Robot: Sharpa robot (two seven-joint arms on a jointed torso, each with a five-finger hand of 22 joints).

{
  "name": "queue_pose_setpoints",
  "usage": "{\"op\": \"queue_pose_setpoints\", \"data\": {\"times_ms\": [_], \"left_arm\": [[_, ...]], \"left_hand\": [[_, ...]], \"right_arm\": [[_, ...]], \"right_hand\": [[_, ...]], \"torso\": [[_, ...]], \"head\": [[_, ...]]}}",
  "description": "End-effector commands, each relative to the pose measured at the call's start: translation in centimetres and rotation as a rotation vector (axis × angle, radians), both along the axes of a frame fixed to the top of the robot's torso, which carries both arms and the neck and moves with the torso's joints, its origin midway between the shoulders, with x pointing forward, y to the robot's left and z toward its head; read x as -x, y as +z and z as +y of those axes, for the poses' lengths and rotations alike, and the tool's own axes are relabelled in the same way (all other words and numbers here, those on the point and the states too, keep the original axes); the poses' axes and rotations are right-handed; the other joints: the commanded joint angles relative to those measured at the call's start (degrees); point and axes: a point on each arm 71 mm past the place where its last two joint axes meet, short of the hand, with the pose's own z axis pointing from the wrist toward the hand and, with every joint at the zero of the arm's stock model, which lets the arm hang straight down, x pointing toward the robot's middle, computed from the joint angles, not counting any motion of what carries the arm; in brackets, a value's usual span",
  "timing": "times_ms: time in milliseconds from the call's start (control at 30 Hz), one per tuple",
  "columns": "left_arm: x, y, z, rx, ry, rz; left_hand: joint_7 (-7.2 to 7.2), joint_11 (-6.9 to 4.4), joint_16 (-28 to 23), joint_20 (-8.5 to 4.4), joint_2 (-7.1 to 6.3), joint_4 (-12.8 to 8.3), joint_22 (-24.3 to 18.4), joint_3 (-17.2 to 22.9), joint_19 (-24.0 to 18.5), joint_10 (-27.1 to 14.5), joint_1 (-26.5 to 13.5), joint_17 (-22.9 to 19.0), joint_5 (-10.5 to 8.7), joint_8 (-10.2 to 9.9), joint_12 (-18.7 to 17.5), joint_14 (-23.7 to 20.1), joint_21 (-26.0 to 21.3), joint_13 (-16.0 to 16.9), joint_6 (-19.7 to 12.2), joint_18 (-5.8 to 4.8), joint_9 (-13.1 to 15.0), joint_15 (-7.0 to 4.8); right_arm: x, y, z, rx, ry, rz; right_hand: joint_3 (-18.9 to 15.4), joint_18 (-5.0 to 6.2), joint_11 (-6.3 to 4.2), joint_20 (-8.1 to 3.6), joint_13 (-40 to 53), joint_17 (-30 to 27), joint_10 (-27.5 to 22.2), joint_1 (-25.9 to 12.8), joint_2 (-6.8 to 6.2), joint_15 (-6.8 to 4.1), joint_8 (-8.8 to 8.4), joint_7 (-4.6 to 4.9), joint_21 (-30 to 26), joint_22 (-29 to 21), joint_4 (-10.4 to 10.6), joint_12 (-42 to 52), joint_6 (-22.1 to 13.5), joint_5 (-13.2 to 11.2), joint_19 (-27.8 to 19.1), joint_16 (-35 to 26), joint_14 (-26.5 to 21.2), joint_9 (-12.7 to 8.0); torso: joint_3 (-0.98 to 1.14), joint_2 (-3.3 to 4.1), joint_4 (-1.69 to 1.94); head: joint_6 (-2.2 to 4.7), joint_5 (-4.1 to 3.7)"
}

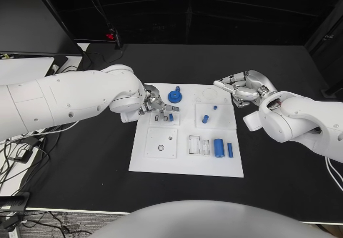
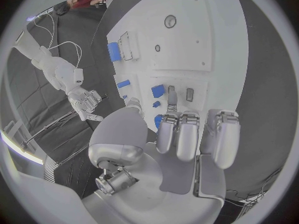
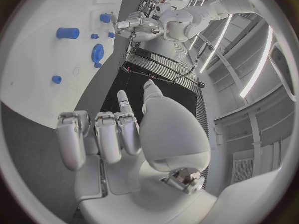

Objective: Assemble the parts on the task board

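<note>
On the black bench [image 1: 85, 168] lies the white board [image 1: 187, 163], blue parts [image 1: 220, 148] scattered over it. The left hand [image 1: 156, 106] hovers at its left edge, fingers curled, empty. The right hand [image 1: 243, 88] hangs beside its far right corner, also curled, empty.

Open black counter [image 1: 85, 168] around the white rectangular task board [image 1: 186, 166]. Near half low, only flat blue cylinders [image 1: 220, 148]. Far half crowded: flat-lying blue gear [image 1: 174, 95], pegs, left robot hand [image 1: 154, 106].
</note>
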Motion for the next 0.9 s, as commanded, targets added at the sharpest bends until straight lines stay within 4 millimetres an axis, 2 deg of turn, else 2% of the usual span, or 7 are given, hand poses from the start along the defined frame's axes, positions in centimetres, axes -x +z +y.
{"op": "queue_pose_setpoints", "data": {"times_ms": [33, 233, 667, 900], "left_arm": [[0.0, -0.2, -0.1, -0.035, -0.007, 0.019], [-0.2, -0.3, -0.5, -0.043, -0.021, 0.029], [-0.1, -0.5, -1.1, -0.042, -0.043, 0.038], [-0.1, -0.5, -1.6, -0.038, -0.053, 0.038]], "left_hand": [[0.03, -0.35, 0.05, -0.52, 1.34, -0.18, 15.06, 0.46, 6.07, 5.88, 0.85, 15.07, 0.19, -0.56, 0.2, 6.02, 0.18, 15.08, -0.19, -0.35, 0.4, -0.55], [-0.02, -0.38, 0.05, -0.6, 1.98, -0.17, 15.06, 0.51, 6.07, 5.88, 1.7, 15.07, 1.15, -0.9, 0.2, 6.02, 0.18, 15.08, 0.0, -0.35, 0.87, -0.63], [-0.31, -0.65, 0.05, -0.83, 2.77, -0.23, 15.06, 0.59, 6.07, 5.88, 4.23, 15.07, 3.01, -1.37, 0.2, 6.02, 0.18, 15.08, 0.74, -0.35, 2.2, -0.89], [-0.36, -0.69, 0.05, -0.87, 2.99, -0.2, 15.06, 0.66, 6.07, 5.88, 4.71, 15.07, 3.24, -1.46, 0.2, 6.02, 0.18, 15.08, 0.82, -0.35, 2.43, -0.93]], "right_arm": [[0.0, 0.1, 0.1, -0.005, 0.005, -0.006], [0.1, 0.1, 0.0, -0.005, 0.002, -0.006], [0.0, 0.1, 0.0, -0.003, 0.0, -0.002], [-0.1, 0.0, 0.0, -0.002, -0.003, 0.001]], "right_hand": [[-0.34, -0.41, 0.19, 0.21, 15.08, 15.1, 5.97, 0.55, 0.17, 0.24, 0.36, -0.09, 0.19, 15.1, -0.04, 0.14, -0.34, -0.29, 6.15, 0.14, 6.05, 0.08], [-0.34, -0.41, 0.19, 0.21, 15.08, 15.1, 5.97, 0.55, 0.17, 0.24, 0.36, -0.09, 0.19, 15.1, -0.04, 0.14, -0.34, -0.29, 6.15, 0.14, 6.05, 0.08], [-0.34, -0.41, 0.19, 0.21, 15.08, 15.1, 5.97, 0.55, 0.17, 0.24, 0.36, -0.09, 0.19, 15.1, -0.04, 0.14, -0.34, -0.29, 6.15, 0.14, 6.05, 0.08], [-0.41, -0.41, 0.18, 0.2, 15.08, 15.1, 5.97, 0.63, 0.24, 0.23, 0.46, -0.1, 0.19, 15.1, -0.01, 0.14, -0.32, -0.28, 6.15, 0.14, 6.05, 0.1]], "torso": [[-0.06, 0.04, 0.14], [0.04, 0.01, 0.23], [0.0, 0.01, 0.23], [-0.01, -0.01, 0.19]], "head": [[-0.18, -0.41], [-0.4, -0.8], [-0.75, -1.03], [-0.86, -1.09]]}}
